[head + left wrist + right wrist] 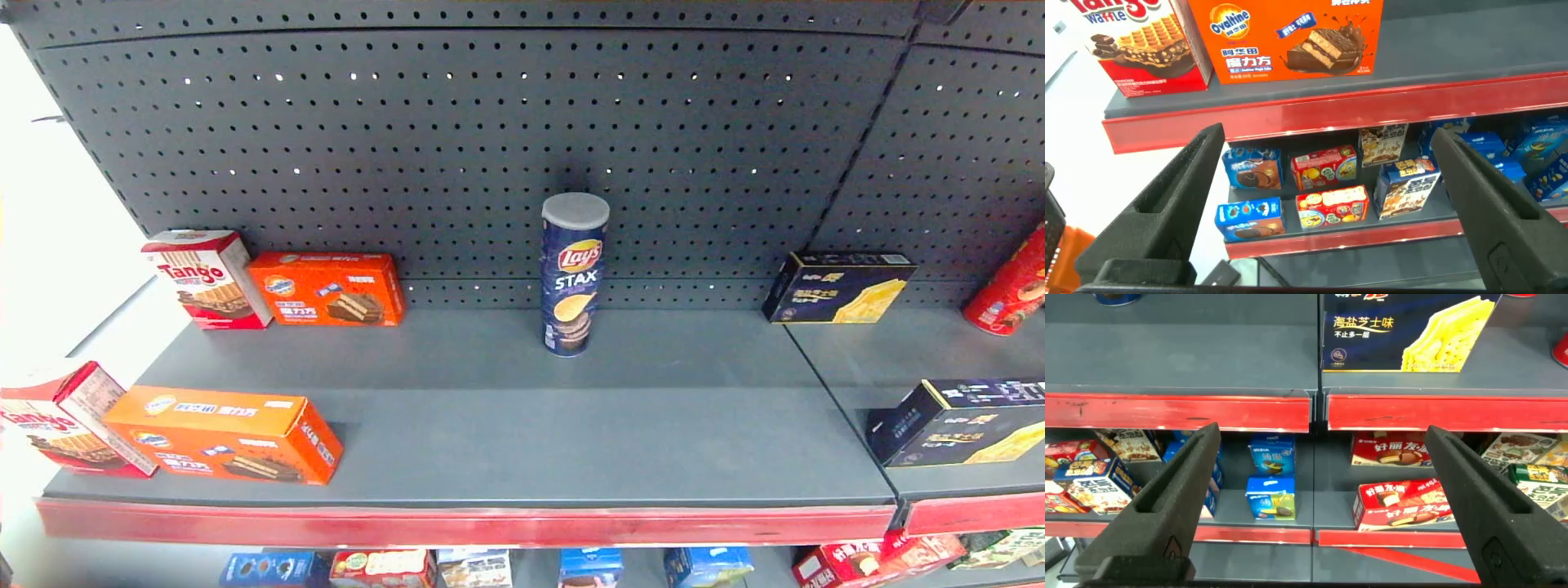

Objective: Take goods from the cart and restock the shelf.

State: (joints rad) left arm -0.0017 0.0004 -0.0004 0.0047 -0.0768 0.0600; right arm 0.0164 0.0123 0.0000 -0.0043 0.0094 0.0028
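A dark blue chip can [575, 273] with a grey lid stands upright near the back of the grey shelf [506, 425]. Orange boxes [328, 288] [224, 434] and red-and-white wafer boxes [206, 278] [61, 418] sit at the shelf's left, front and back. Black-and-yellow boxes [839, 287] [959, 421] sit on the neighbouring shelf to the right. My left gripper [1331, 204] is open below the shelf's red front edge [1372, 110], with nothing between its fingers. My right gripper [1323, 506] is open too, facing the lower shelves under a black-and-yellow box [1409, 331].
A red can [1008, 286] stands at the far right. The lower shelf holds several small blue, red and white boxes [1327, 167] [1270, 498] [1396, 506]. A perforated dark back panel [457, 139] closes the shelf behind. The shelf's middle, around the can, is bare.
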